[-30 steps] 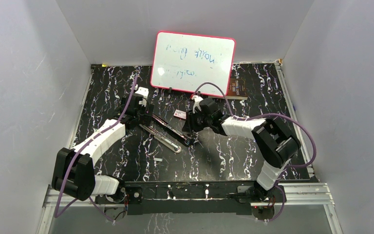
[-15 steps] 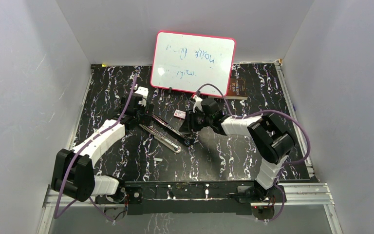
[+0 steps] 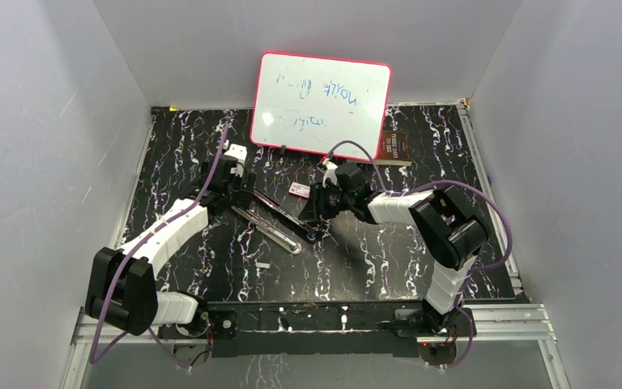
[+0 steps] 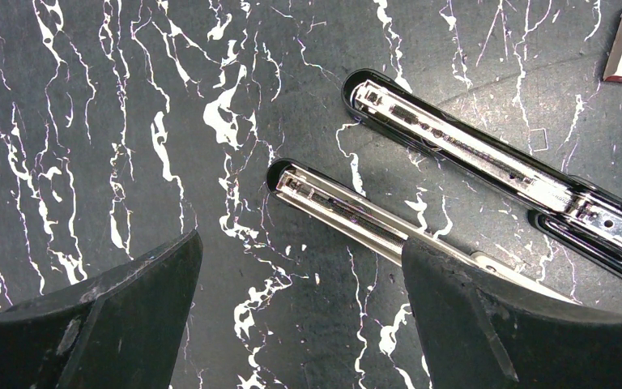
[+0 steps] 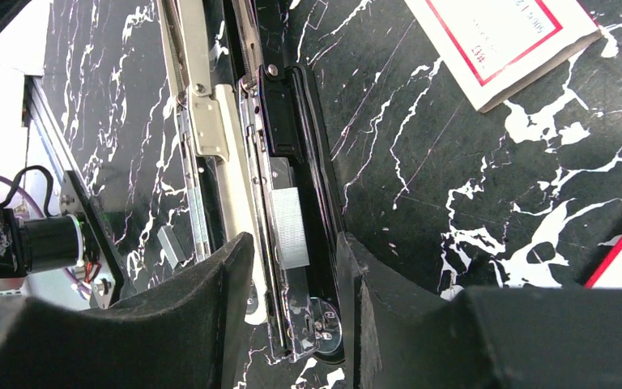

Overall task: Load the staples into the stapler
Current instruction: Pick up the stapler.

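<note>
Both black fingers of the right gripper [image 5: 293, 243] stand partway apart, one on each side of the slim black desk stapler [image 5: 291, 121] near its lower-right end. I cannot tell if they squeeze it or only sit beside it. Between them, a short silvery-grey strip of staples [image 5: 290, 215] lies in the stapler's shiny metal rail. From above, two staplers, one black and one cream, lie opened out side by side on the black marbled mat [image 3: 372, 259], each with its ends at 10 o'clock and 4 o'clock and its hinge near the middle. The left gripper [image 4: 298, 243] hangs over their 10 o'clock ends, spread wide and holding nothing. A small white box with a red label [image 3: 298, 190] sits at 12 o'clock from the black stapler's lower-right end; both wrist views cut it off. A tiny grey bit [image 3: 263, 265] lies at 7 o'clock from the staplers, too small to make out. At the back leans a red-rimmed whiteboard [image 3: 321, 104]; its blue writing is too smudged to read, and it hides part of a brown thing [image 3: 394, 146].
</note>
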`<state>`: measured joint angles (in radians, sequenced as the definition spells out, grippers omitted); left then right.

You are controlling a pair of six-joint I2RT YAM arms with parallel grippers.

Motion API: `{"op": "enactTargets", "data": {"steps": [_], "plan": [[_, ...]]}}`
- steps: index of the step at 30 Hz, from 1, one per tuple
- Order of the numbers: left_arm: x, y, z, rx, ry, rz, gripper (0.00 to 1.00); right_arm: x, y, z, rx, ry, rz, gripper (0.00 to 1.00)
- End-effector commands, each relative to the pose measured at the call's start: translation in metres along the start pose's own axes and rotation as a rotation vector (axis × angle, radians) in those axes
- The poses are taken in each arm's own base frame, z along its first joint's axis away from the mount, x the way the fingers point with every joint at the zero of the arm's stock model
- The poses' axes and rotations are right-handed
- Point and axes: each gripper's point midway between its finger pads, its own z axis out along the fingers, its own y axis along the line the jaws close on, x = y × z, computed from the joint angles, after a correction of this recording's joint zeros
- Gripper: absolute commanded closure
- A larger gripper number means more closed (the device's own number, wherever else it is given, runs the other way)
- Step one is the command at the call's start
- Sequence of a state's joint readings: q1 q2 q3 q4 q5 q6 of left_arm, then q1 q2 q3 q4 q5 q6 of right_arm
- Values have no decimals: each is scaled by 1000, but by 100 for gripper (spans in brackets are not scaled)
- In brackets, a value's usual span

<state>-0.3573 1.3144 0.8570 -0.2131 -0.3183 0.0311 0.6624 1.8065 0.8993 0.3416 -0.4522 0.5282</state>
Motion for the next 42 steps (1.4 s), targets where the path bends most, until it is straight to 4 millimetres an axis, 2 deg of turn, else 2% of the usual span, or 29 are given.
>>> {"op": "enactTargets", "data": {"steps": [1,16,33,42], "plan": [[-3,3,-7,-8,-26,5,8,0,2,2,-32,-2,5,50],[-4,4,-7,-9,-28,3,8,5,4,5,-62,22,11,57],[-4,4,-7,-9,-30,3,8,7,3,6,-62,35,11,60],[-4,3,-8,-8,-30,7,7,6,4,5,-64,32,6,74]]}}
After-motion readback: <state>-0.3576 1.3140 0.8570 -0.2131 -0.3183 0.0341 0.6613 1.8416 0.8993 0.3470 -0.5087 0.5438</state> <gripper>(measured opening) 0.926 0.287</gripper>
